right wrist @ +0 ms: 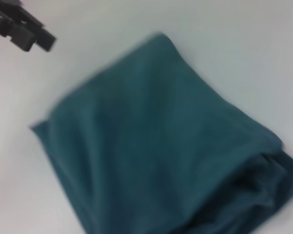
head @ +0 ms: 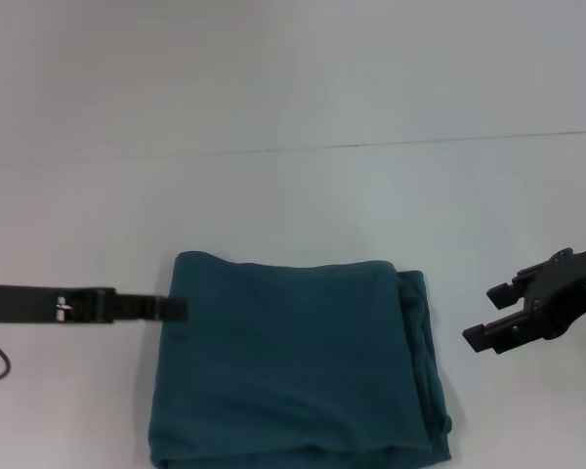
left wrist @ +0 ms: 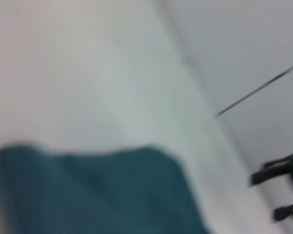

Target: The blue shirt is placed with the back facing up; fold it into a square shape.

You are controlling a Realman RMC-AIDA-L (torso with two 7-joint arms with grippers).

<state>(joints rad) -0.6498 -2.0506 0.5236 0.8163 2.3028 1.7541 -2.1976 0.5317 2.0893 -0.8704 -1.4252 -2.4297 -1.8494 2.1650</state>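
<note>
The folded shirt (head: 293, 362) is seen at lower centre, between the left hand (head: 174, 309) at its left edge and the right hand (head: 498, 315), parted, apart. Whether the left hand is parted cannot be told. Bunched layers are shown by the head view and the right wrist view.

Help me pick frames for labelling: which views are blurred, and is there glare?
Head view: sharp, even light, no glare on the blue shirt. Left wrist view: heavily smeared, shirt edges soft. Right wrist view: mildly blurred, folds readable.
</note>
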